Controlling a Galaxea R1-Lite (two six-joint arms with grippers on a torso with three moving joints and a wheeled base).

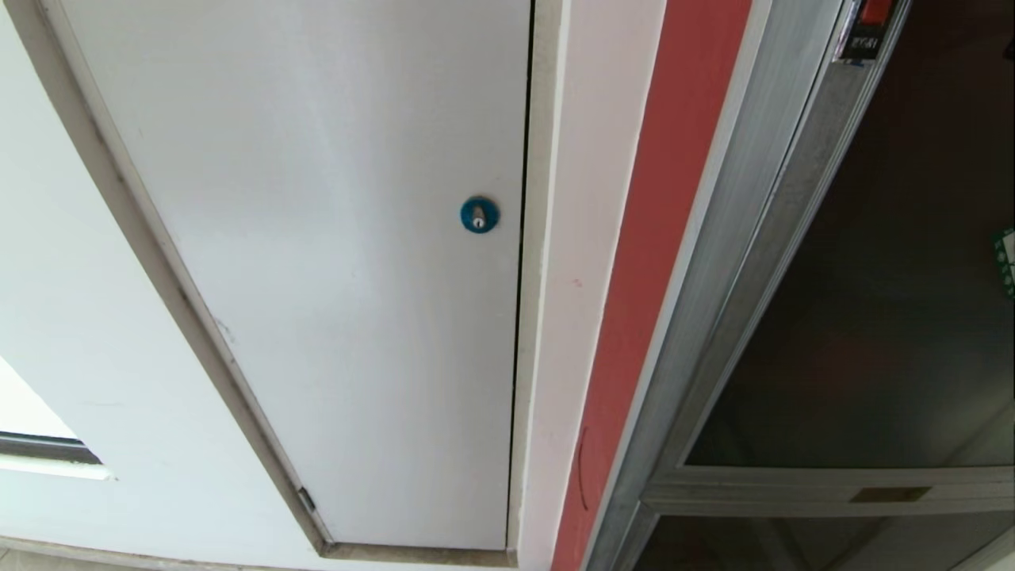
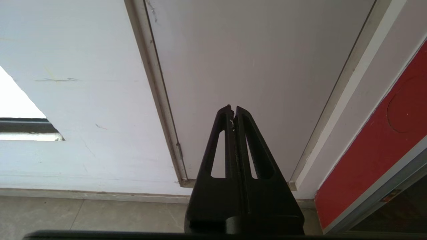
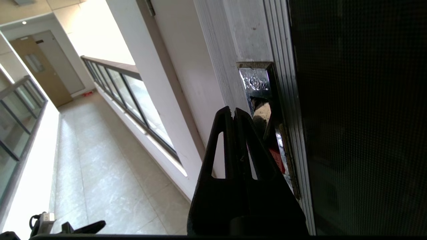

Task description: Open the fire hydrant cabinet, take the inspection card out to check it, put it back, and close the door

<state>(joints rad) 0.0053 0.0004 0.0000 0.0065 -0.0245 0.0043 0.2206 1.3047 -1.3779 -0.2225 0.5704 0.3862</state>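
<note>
Pressing together, right gripper (image 3: 234,111) fingers (image 3: 227,133) empty beside door (image 3: 360,116) latch (image 3: 263,110).

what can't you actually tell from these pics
- Inspection card: in no view; the dark tinted glass door shows nothing behind it.
- Red latch tab: cut off by the head view's top edge; in the right wrist view the shut black right gripper covers most of it, so contact is unclear.
- Green-bordered sticker: cut off at the head view's right edge.
- Both arms: outside the head view.
- Small brass plate: text too small.
</note>
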